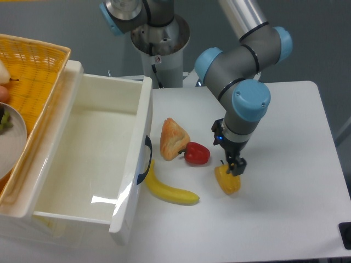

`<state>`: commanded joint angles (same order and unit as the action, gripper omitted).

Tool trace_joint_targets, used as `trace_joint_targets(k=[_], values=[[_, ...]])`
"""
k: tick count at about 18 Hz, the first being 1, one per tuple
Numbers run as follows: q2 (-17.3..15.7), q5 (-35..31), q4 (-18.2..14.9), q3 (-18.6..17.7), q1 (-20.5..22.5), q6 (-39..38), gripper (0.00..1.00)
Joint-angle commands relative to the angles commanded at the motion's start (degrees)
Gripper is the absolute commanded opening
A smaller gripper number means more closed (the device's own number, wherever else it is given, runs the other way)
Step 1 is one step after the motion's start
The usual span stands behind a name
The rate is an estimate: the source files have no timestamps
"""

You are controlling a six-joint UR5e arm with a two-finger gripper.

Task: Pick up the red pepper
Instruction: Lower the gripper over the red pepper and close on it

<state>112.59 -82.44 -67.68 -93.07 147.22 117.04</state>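
Note:
The red pepper lies on the white table, touching the right side of a tan pastry. My gripper hangs just to the right of the red pepper and right above the top of the yellow pepper. Its fingers are spread and hold nothing. One black fingertip overlaps the yellow pepper's stem end; I cannot tell whether it touches. A small gap separates the gripper from the red pepper.
A banana lies in front of the pastry. An open white drawer takes up the left, its dark handle close to the banana. To the left of it sit a yellow wicker basket and a plate.

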Motion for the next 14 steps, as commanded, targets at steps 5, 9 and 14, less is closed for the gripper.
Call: trace_joint_targets(k=[5,9,14], values=[[0.35,1.58,0.0,-1.94,-1.23,5.47,1.0],[0.35,1.06,-1.4,-2.11,-0.53,14.52,1.0],[0.35,-2.11,-3.52,-2.2,-0.53,18.21,1.0]])
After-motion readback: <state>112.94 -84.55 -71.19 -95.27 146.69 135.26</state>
